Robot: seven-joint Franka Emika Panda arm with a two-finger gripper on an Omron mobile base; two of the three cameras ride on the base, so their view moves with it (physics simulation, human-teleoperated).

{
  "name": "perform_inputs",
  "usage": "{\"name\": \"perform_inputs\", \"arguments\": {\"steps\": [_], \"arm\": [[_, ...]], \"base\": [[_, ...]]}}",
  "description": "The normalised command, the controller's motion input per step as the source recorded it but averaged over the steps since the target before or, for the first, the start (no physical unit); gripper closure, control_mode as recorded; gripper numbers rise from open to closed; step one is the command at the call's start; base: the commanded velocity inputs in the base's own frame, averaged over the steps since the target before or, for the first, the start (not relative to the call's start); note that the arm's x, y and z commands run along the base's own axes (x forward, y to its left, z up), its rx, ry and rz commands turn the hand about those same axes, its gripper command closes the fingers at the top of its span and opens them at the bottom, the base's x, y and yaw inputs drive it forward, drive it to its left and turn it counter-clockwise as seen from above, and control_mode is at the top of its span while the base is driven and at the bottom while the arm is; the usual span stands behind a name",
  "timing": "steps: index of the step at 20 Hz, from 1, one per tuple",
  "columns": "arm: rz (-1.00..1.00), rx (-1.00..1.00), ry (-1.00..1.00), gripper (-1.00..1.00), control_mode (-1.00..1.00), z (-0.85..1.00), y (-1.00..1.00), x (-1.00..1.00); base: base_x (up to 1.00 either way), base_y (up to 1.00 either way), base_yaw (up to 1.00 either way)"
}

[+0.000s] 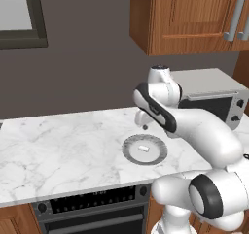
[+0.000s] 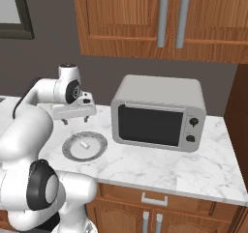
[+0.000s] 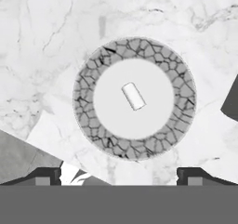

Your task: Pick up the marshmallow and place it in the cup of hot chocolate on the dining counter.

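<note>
The gripper [image 3: 119,174] hangs above the plate [image 3: 88,102] with fingers wide apart; the marshmallow [image 3: 133,96] lies on the plate's middle.

Both base views look forward and down from behind the arm, left and right, sharing the plate [image 1: 144,149] on the bench [image 1: 58,150]. The hand view looks straight down at it, nearer.
</note>
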Motion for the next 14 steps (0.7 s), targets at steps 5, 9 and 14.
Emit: {"name": "perform_inputs", "arguments": {"steps": [5,9,14], "arm": [[0.15,0.0,0.0,-1.0,-1.0,-0.51,0.09,0.08],[0.1,0.0,0.0,-1.0,-1.0,-0.47,0.01,0.12],[0.01,0.0,0.0,-1.0,-1.0,-0.48,0.01,0.26]], "base": [[0.0,0.0,0.0],[0.0,0.0,0.0],[0.0,0.0,0.0]]}}
